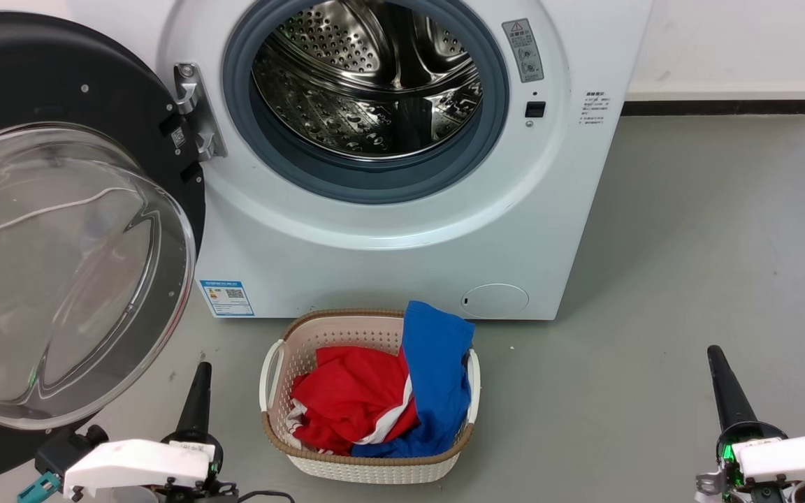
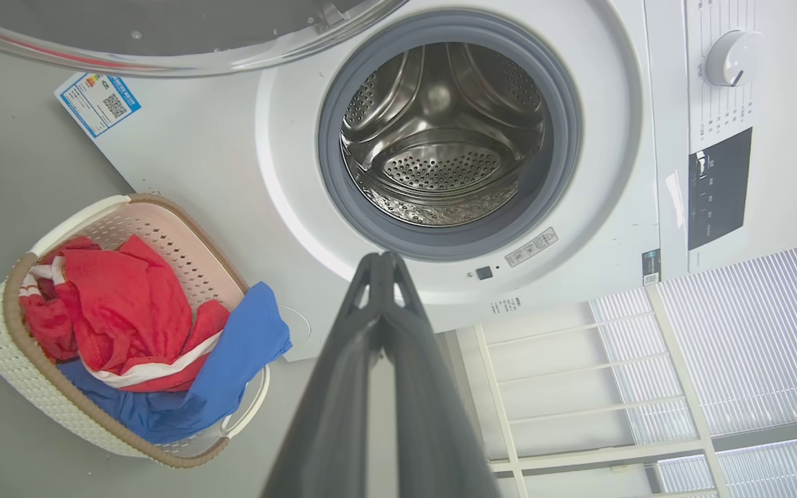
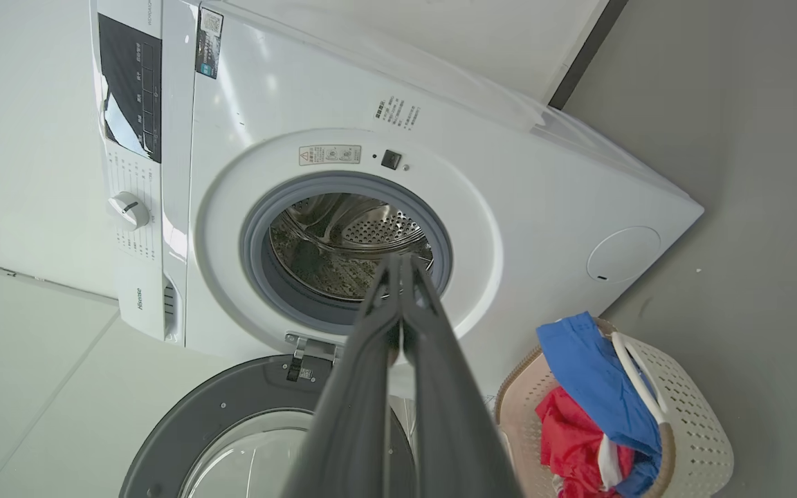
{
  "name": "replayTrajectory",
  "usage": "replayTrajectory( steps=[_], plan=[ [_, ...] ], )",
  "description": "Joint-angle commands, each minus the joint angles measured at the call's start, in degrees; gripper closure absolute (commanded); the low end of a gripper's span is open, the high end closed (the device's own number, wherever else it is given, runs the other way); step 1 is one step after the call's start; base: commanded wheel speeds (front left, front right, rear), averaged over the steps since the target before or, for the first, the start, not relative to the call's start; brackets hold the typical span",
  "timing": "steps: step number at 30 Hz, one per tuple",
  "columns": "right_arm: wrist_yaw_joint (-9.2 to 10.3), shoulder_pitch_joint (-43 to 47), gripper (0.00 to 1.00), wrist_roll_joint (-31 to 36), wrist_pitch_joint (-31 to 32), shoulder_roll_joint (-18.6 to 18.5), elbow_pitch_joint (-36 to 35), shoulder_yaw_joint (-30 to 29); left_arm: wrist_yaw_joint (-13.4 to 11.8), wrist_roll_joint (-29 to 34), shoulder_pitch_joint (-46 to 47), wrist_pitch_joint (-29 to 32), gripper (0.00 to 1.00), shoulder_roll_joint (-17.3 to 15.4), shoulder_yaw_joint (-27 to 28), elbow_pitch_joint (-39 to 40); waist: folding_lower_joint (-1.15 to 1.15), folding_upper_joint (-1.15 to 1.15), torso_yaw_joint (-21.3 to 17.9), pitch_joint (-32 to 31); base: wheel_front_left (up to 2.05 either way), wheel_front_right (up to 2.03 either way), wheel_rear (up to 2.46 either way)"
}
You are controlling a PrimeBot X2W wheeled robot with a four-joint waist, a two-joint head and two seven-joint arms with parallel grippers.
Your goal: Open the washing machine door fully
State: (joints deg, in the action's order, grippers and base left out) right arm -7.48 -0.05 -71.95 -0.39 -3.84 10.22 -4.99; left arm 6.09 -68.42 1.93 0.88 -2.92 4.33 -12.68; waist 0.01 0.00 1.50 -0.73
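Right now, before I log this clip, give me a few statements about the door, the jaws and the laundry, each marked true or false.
1. The washing machine door stands open, leaving the steel drum exposed. True.
2. The laundry basket holds a red garment and a blue garment. True.
3. The left jaws grip the door's rim. False: they are closed on nothing and do not touch the door.
4. The right jaws are spread wide. False: they are closed together and hold nothing.
5. Clothes lie inside the drum. False: what shows of the drum is bare metal.
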Motion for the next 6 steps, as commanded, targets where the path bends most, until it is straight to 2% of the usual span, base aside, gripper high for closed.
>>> replayTrajectory(
  steps=[1, 6],
  plan=[
    [-0.02, -1.42, 1.0, -1.53, 0.37, -0.36, 0.01, 0.04, 0.44, -1.61, 1.42, 0.4, 1.0, -0.06, 0.32, 0.18, -0.01, 0.0, -0.05, 0.03, 0.0, 0.0, 0.0],
    [-0.02, -2.01, 1.0, -4.1, 1.1, -0.33, 0.5, 0.01, 0.52, -4.47, 1.84, 1.07, 1.0, -0.05, 0.59, -0.03, -0.01, 0.0, -0.21, 0.13, 0.0, 0.0, 0.0]
  ],
)
